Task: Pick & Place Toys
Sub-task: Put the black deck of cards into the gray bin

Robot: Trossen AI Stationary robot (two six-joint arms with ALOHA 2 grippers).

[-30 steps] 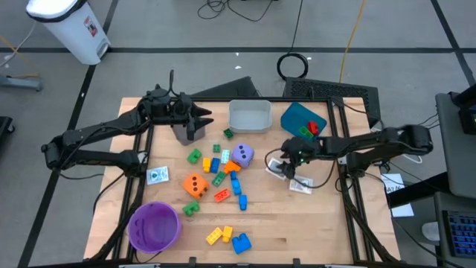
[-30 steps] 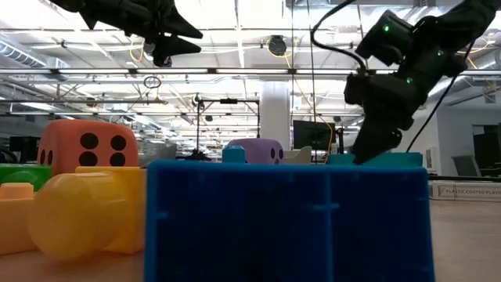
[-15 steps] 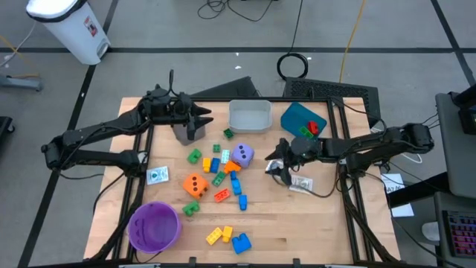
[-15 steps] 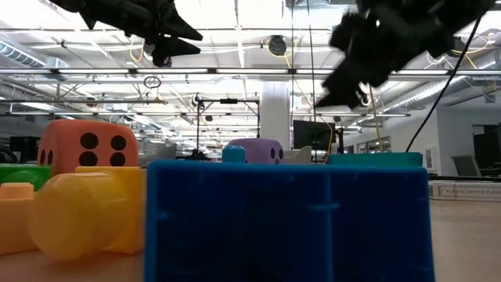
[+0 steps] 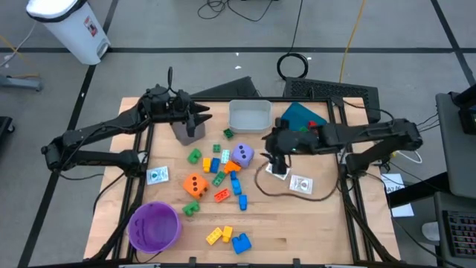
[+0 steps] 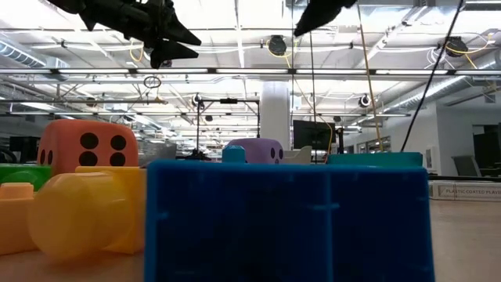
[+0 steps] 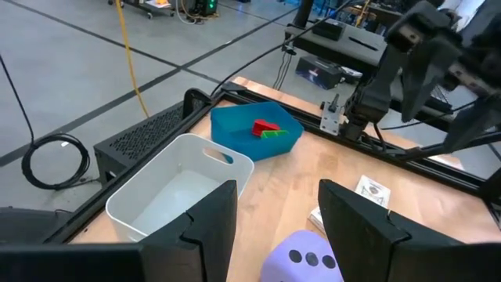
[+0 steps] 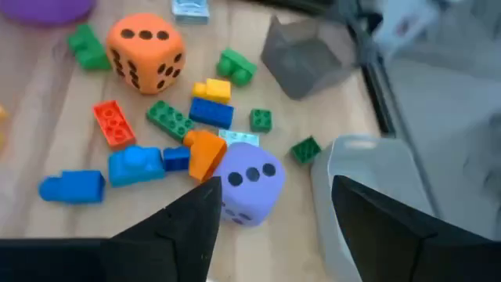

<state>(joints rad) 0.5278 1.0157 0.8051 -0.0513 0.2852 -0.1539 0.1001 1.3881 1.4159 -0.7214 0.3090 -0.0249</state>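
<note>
Looking down from the high view, the right gripper [image 5: 277,158] hangs just beside the purple dotted plastic die [image 5: 242,155], likely lining up on the scattered toys; the left gripper [image 5: 195,119] waits over the grey bin [image 5: 183,132]. From table height, a blue plastic brick [image 6: 286,222] fills the foreground. Each wrist view shows its own fingers parted and empty, the right one aimed at the die [image 8: 248,182].
</note>
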